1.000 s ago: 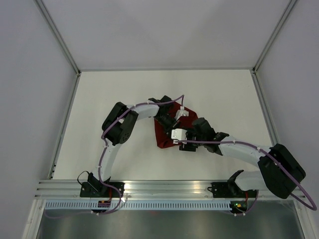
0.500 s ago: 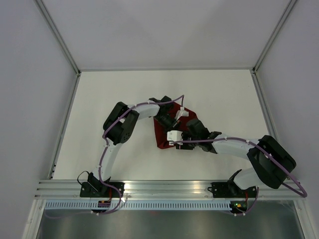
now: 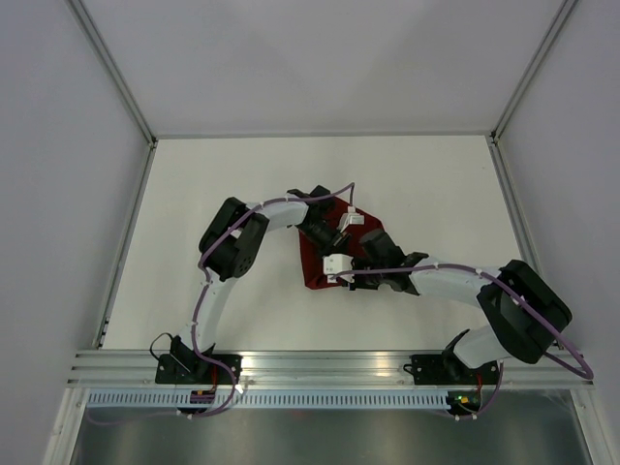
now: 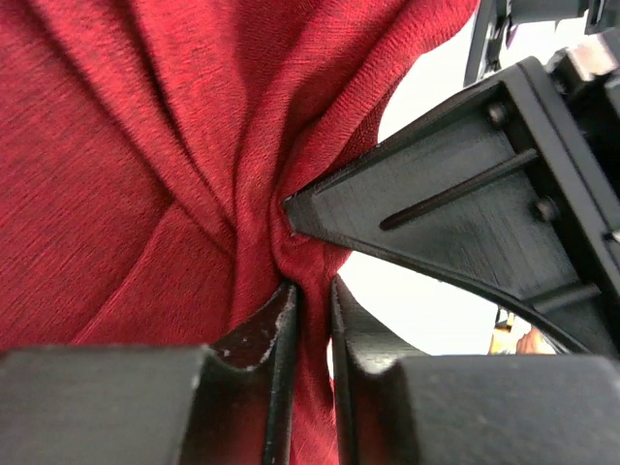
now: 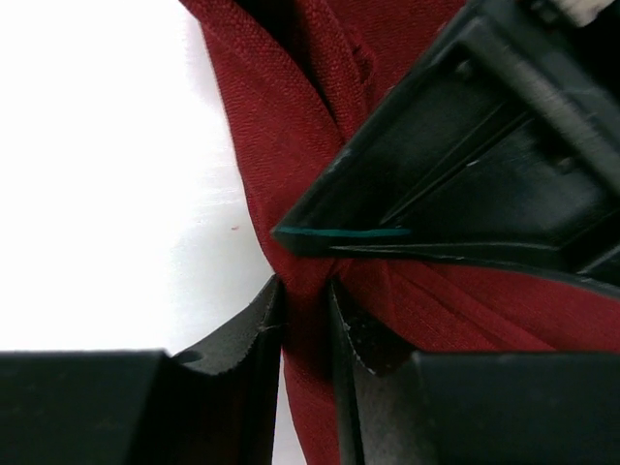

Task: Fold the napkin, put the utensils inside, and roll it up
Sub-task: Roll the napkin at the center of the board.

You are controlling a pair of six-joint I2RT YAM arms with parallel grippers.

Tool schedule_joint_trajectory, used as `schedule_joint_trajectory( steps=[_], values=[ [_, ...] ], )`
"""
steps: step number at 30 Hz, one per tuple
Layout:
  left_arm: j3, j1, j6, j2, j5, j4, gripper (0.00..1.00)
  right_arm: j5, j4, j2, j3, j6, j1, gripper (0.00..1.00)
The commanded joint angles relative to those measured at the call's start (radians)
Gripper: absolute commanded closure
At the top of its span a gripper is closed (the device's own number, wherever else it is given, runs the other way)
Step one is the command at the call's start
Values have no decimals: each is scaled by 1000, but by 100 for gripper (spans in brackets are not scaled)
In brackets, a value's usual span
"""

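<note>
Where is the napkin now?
In the top view the napkin sits bunched near the centre of the table, between the arms, pinched by the left pincer and right pincer.

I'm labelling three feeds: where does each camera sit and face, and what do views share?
Top external: overhead behind the bases, looking down on the table, left arm, right arm.
Left wrist: rides the left arm, faces the napkin; left claw pinches it.
Right wrist: likewise, right claw pinching.
Shared: the napkin fold both claws grip.
</note>
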Motion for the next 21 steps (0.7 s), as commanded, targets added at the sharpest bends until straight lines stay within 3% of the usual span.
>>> schedule_joint_trajectory(
  steps=[1,10,17,21],
  values=[
    [-7,33,-41,-69,37,22,76,-66,-72,21,26,24,-18,72],
    [-90,67,-209,-248,-11,238,68,-180,-147,58,79,41,-104,73],
    [-223,84,-354,-475,-285,496,69,-329,-316,199,233,13,-192,73],
    [-442,85,-430,-653,-472,704,67,-422,-497,326,390,-24,-242,73]
  ],
)
